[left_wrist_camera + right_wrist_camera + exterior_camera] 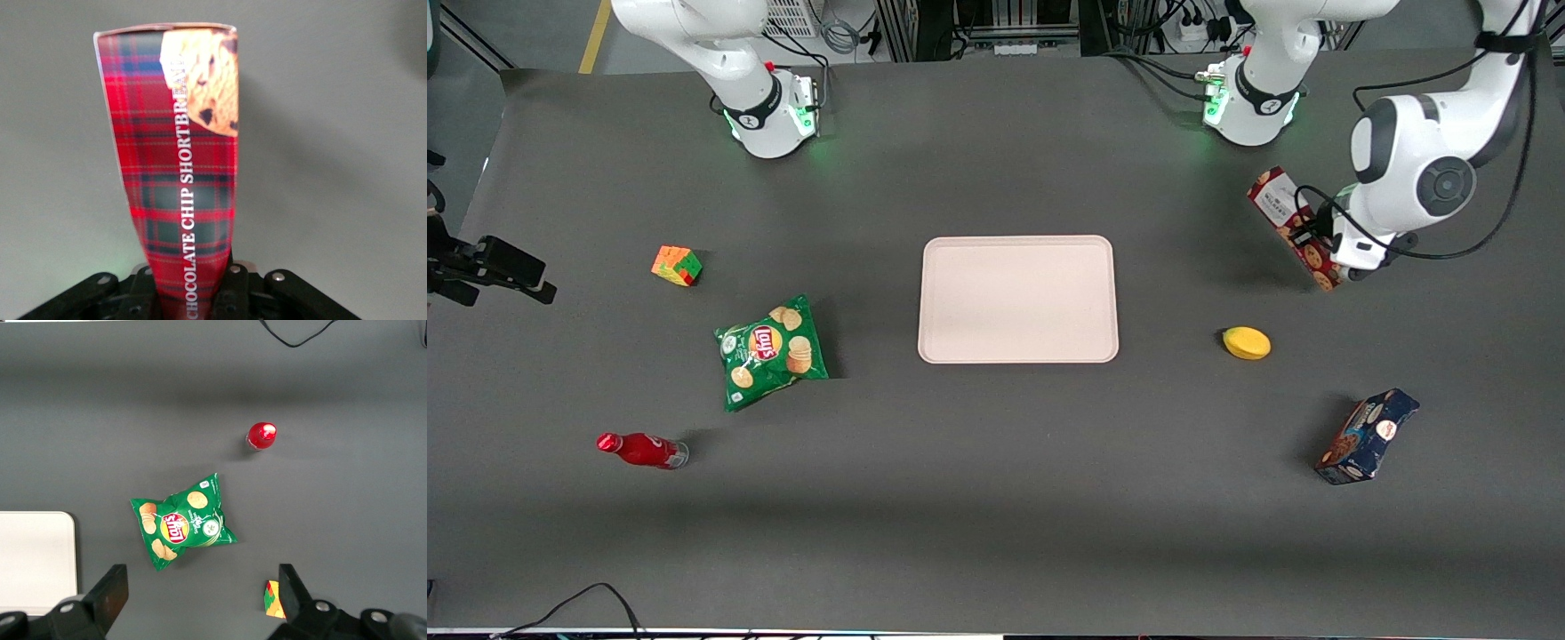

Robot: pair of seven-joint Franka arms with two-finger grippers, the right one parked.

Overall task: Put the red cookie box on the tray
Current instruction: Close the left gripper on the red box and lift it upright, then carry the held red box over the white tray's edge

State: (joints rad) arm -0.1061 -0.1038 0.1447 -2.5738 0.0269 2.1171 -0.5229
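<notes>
While the gripper [1336,265] is clasping the red cookie box [1294,225] above the table toward the working arm's end, the tray [1018,299] is waiting bare.

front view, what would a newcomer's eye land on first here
The pale tray mid-table stands out, with nothing on it. Toward the working arm's end, the gripper holds the red cookie box tilted; the wrist view shows the fingers clamped on its lower end. The green chip bag and red bottle lie toward the parked arm's end.
</notes>
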